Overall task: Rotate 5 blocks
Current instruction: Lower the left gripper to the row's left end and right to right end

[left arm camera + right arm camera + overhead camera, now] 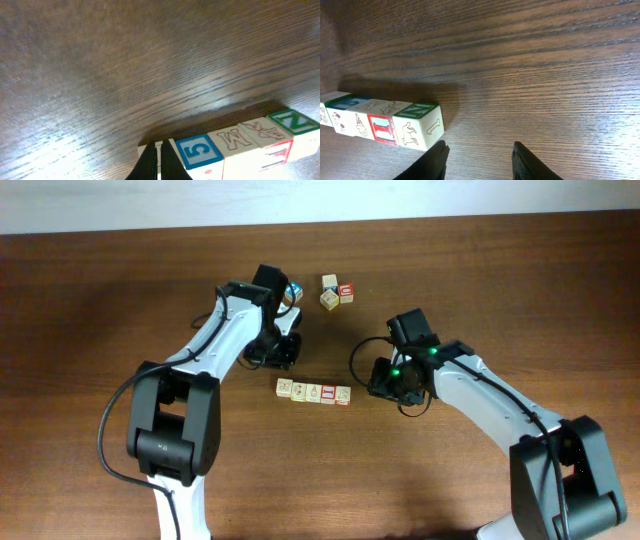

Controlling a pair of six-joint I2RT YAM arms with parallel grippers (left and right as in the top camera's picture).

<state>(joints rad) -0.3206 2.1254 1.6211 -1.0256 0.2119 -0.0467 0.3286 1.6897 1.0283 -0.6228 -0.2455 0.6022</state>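
Five small wooden blocks lie in a straight row at the table's middle. In the left wrist view the row shows a blue 5 face, an M and a green N. My left gripper is shut, its tips over the row's end block, with nothing held. The right gripper stands open and empty just right of the row. In that wrist view its left finger sits close to the N block, next to a red I block.
Three loose cubes sit in a cluster behind the row, and a blue-faced cube lies beside the left arm. Bare dark wood table spreads to the right and front.
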